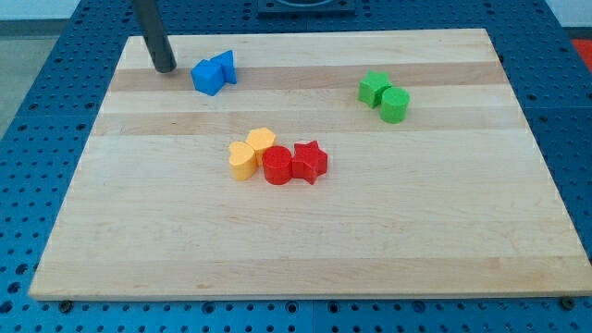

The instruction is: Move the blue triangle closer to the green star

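Two blue blocks touch each other at the view's upper left. The rear one looks like the blue triangle [227,65]. The front one is a blocky blue piece [207,78]. The green star [374,87] lies at the view's upper right, far to the right of the blue pair. My tip [165,68] rests on the board just left of the blue pair, a small gap away from the blocky blue piece.
A green cylinder [396,105] touches the green star's lower right. Near the middle lie two yellow blocks [242,159] [262,141], a red cylinder [277,166] and a red star [310,162], all clustered. The wooden board [444,231] lies on a blue perforated table.
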You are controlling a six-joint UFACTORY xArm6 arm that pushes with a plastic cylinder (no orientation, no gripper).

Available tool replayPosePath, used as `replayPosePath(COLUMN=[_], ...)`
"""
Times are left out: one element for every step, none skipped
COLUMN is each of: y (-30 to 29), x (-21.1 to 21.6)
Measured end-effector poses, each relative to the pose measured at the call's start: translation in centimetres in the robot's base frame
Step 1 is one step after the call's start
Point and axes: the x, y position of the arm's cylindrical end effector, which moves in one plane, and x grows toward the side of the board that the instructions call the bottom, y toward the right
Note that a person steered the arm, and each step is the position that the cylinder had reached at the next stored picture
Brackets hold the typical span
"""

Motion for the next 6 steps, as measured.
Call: replayPosePath(y=[4.4, 7.6, 8.7, 7.2, 7.0, 7.1], x=[0.7, 0.9, 0.9, -0.6, -1.9, -1.9])
